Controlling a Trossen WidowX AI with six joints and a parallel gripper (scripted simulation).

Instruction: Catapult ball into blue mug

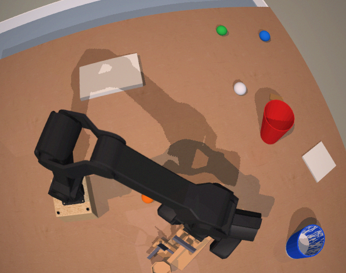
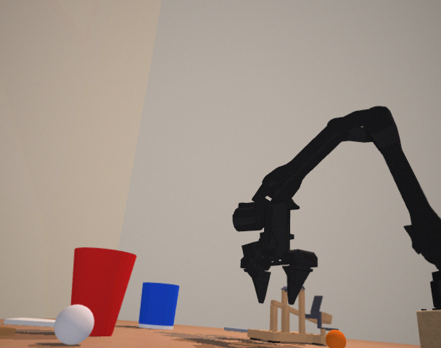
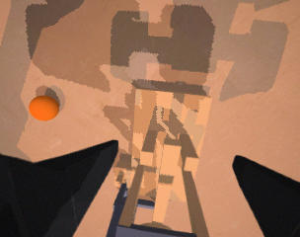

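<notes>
The fingers were spread, empty, over the catapult. The ball lay unloaded beside it; likely the frame needed gripping for aiming next.

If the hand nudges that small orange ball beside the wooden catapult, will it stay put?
Probably not. The small orange ball is a smooth sphere lying free on the flat brown table, so a sideways touch would likely send it rolling. Nothing visibly blocks its path. The open hand should close on it squarely from above, or it may squirt out.
</notes>
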